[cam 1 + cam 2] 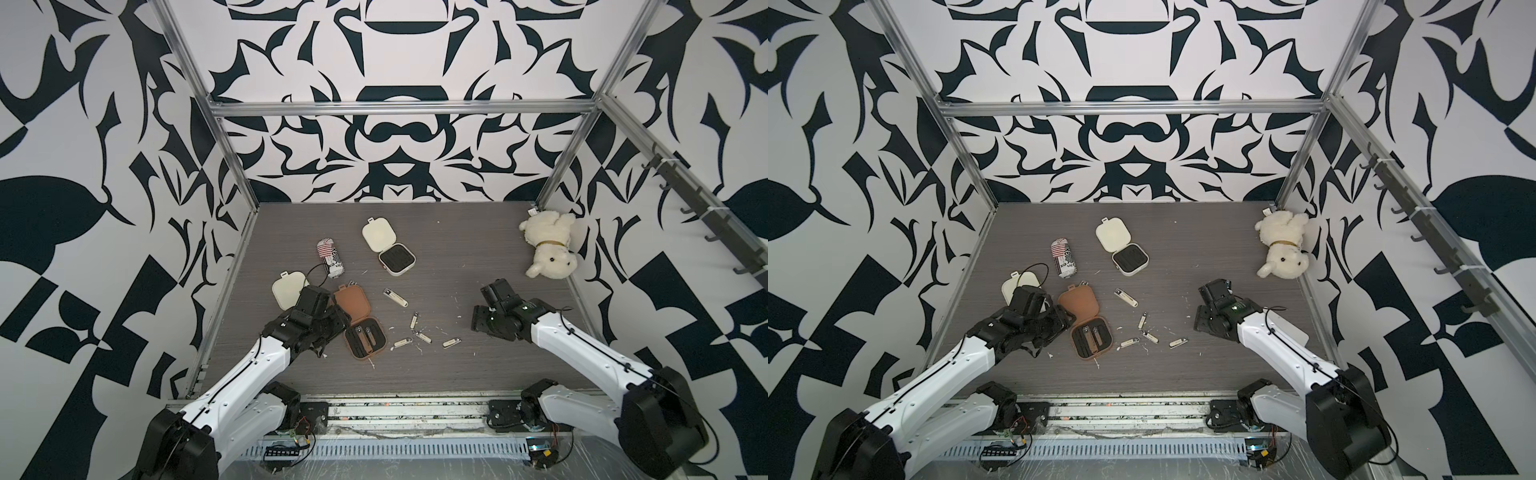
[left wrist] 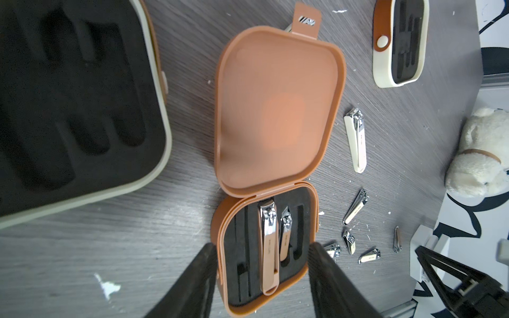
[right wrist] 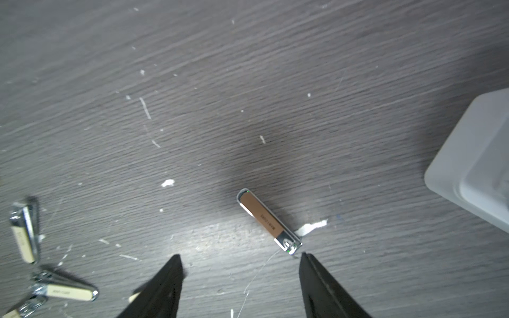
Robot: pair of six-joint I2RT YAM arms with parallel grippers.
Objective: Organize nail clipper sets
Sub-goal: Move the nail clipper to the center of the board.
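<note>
- Pickup of the loose brown clipper (image 3: 268,221) looks like the step in hand. It lies flat on the table (image 1: 457,257) toward the front right, apart from the scattered cream clippers (image 1: 415,328) nearer the middle.
- The right gripper (image 3: 239,256) hovers over it with its jaws wide apart and empty. In the right wrist view the clipper's chrome head sits just ahead of one fingertip, not between the two.
- The gripper should advance until the brown body is centred between the fingers. The wrist should turn so they close across the narrow width, not along the length.
- The piece is thin, flat metal, so the tips probably need to come almost to the table before they close. A grip taken high would likely slide off or flick it away.
- Its home is the brown case (image 1: 365,336), which lies open near the front left of the table. Two clippers are already seated in the black insert.
- Empty slots show on both sides of those two, and I cannot tell which one fits this clipper.
- The left gripper (image 2: 261,245) hangs over that case, jaws apart on either side of the base and holding nothing. Whether they touch its walls I cannot tell.
- It should either steady the base or pull clear, so that the right arm has room to come in.
- The two cream cases (image 1: 388,249) (image 1: 286,291), one mid-table toward the back and one by the left edge, lie open with no clippers visible in them.
</note>
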